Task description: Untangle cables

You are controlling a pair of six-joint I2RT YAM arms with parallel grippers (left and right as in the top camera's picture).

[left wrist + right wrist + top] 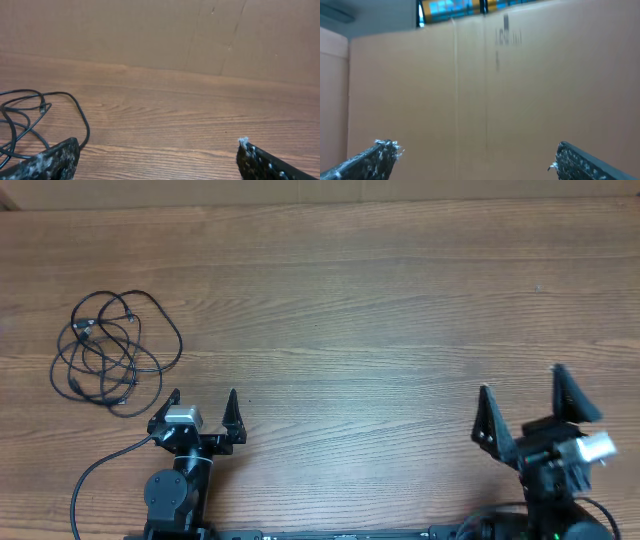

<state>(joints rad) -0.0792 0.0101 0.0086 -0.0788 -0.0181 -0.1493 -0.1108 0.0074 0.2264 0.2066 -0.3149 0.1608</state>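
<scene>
The cables (112,352) lie in a loose tangle of overlapping loops on the left side of the table (350,330). They sit just beyond the left gripper (203,395), whose jaws are spread and not touching them. A wide stretch of wood separates it from the right gripper (521,380), jaws likewise spread, near the front edge. A cardboard wall (150,35) bounds the far side.

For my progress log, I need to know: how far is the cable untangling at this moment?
Done: nothing visible; the cables lie as one knot of overlapping loops on the table, at its left. In hand: nothing; the left gripper is open and empty just beside the knot, the right gripper open, far away. Left: the whole separating.
</scene>
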